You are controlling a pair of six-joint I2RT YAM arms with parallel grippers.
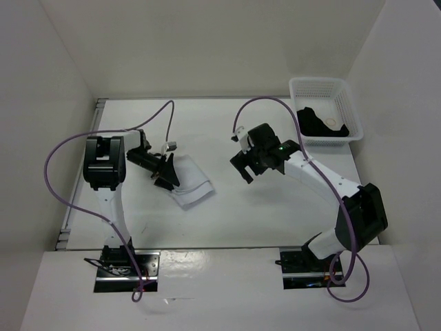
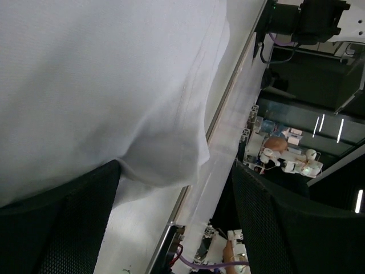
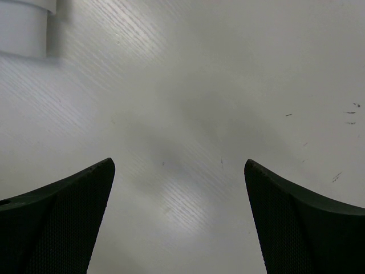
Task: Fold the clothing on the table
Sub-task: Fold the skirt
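Observation:
The white clothing (image 1: 191, 182) lies as a small folded rectangle left of centre on the table (image 1: 275, 210). My left gripper (image 1: 165, 176) hovers at its left edge, tilted toward it. In the left wrist view the clothing (image 2: 102, 85) fills the upper left, and a rounded fold hangs down between the widely spread fingers of the open left gripper (image 2: 175, 171), touching neither pad. My right gripper (image 1: 246, 167) is over bare tabletop to the right of the clothing. The right wrist view shows the right gripper (image 3: 179, 162) open with only bare tabletop between its fingers.
A white lattice basket (image 1: 342, 93) stands at the back right corner with a black garment (image 1: 315, 124) inside. A metal rail (image 2: 219, 111) runs along the table edge just past the clothing in the left wrist view. White walls enclose the table.

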